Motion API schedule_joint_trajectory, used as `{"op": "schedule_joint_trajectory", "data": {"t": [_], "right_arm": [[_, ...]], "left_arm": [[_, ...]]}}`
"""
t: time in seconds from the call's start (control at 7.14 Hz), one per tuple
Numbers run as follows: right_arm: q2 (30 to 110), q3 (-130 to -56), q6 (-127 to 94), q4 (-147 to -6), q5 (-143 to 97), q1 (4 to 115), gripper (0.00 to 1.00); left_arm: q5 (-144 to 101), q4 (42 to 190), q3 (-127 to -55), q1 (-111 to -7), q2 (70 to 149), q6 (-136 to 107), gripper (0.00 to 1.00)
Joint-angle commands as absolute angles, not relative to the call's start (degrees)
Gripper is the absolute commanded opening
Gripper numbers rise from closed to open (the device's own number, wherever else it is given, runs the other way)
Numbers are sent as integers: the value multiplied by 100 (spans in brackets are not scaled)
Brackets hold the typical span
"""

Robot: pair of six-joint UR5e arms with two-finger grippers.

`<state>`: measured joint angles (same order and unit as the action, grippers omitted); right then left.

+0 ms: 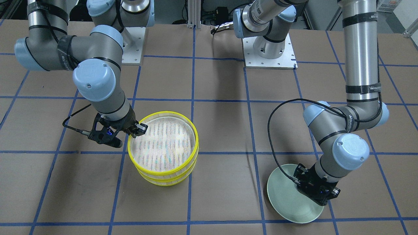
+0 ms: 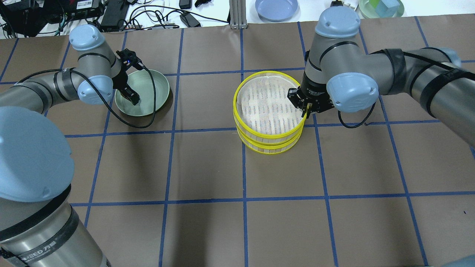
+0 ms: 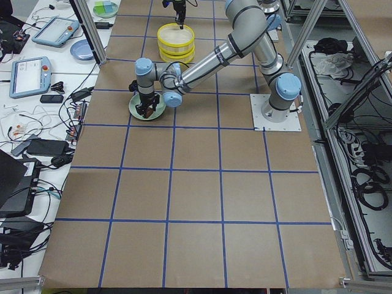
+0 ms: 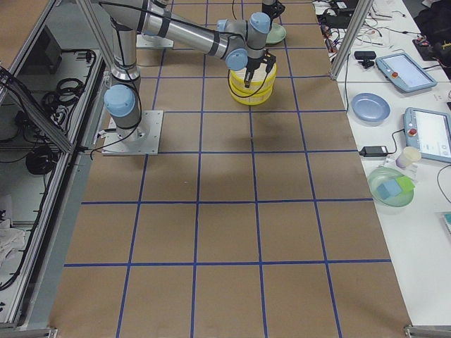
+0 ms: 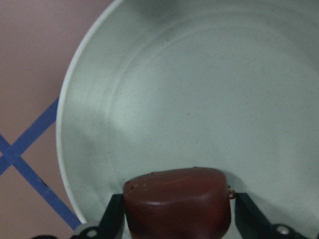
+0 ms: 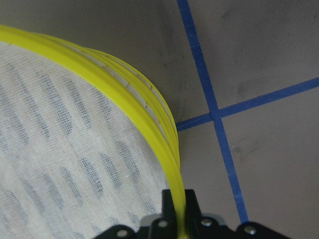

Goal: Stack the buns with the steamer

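Note:
The two steamer tiers are stacked: the upper tier sits on the lower tier, and its white slatted bottom is bare. My right gripper is shut on the upper tier's yellow rim at its right side. My left gripper is down in the pale green plate. It is closing on the dark reddish-brown bun, which rests on the plate near its rim. The cream-white bun shows in no view.
A blue plate and a green bowl with cubes lie beyond the table's far edge, among cables. The two arm bases stand at the robot's side of the brown, blue-taped table.

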<state>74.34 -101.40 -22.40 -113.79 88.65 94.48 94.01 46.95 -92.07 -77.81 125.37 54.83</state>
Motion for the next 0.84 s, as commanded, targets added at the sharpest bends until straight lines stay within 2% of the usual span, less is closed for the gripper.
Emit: {"op": "schedule_joint_trajectory", "data": {"t": [0.0, 0.42, 0.7], "right_arm": [[7401, -10134, -2241, -11373, 8912, 9448, 0], [7383, -10151, -2250, -11364, 8912, 9448, 1], [7365, -10151, -2259, -11364, 8921, 9448, 9]], "left_arm": [[9413, 4685, -9123, -7787, 12420, 5468, 0], [9117, 4667, -9097, -7857, 12060, 4540, 0], [9009, 4702, -9097, -8084, 11805, 3703, 0]]}}
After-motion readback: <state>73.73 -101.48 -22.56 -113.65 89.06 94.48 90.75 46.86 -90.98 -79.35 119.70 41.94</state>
